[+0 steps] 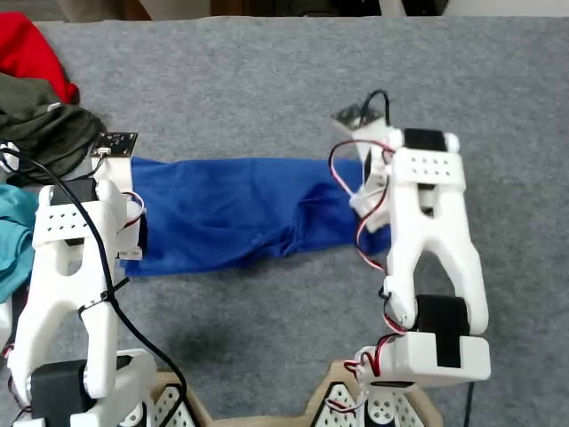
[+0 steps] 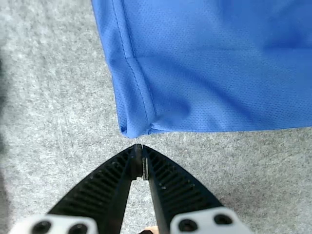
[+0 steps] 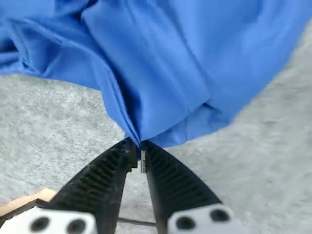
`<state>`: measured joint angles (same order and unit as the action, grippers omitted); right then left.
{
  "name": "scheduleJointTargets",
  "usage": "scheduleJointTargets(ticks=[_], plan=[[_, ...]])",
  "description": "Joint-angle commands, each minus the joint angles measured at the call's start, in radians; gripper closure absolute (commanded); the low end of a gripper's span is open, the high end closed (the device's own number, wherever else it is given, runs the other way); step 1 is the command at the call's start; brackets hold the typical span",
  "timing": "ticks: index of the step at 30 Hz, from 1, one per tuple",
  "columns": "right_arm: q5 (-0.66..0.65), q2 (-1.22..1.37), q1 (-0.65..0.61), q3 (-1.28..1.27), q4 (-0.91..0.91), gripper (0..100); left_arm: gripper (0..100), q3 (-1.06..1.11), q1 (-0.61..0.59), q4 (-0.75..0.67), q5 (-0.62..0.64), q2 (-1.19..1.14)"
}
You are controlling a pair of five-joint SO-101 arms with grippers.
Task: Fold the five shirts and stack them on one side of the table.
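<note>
Blue shirt (image 1: pixel 231 209) lies across the middle of the surface (image 1: pixel 267 80), long axis running left-right in the high view. It is partly folded, with creases bunched right of centre. The left end reaches the left arm (image 1: pixel 67 267) and the right end goes under the right arm (image 1: pixel 431 222).

Left fingers (image 2: pixel 109 183) are pressed together with nothing between them. In the left wrist view the tips sit just short of the shirt's hemmed corner. A thin strip of grey surface shows between tips and cloth, so close but apart. The corner lies flat and the hem seam runs away from the tips.

Right fingers (image 3: pixel 105 173) are closed, pinching a fold of the blue shirt right at the tips. In the right wrist view the cloth gathers into pleats that converge on the pinch point and fan out beyond it. A loose edge sits just beside the tips over the grey surface.

Upper left of the high view has a pile of other shirts:
- red shirt (image 1: pixel 27 49) in the corner
- dark shirt (image 1: pixel 44 124) below the red one, near the blue shirt's left end
- teal shirt (image 1: pixel 13 236) at the left edge of the frame, beside the left arm
</note>
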<state>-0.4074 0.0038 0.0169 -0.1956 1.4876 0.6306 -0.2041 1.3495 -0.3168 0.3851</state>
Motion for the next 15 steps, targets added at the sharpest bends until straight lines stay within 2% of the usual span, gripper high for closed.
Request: scheduleJointTargets(ticks=[1, 15], plan=[[0.003, 0.002, 0.016, 0.154, 0.026, 99.3, 98, -0.005, -0.008, -0.005, -0.006, 0.028], [-0.152, 0.341, 0.088, 0.572, 0.058, 99.3, 98, -0.005, -0.009, -0.003, -0.006, 0.031]])
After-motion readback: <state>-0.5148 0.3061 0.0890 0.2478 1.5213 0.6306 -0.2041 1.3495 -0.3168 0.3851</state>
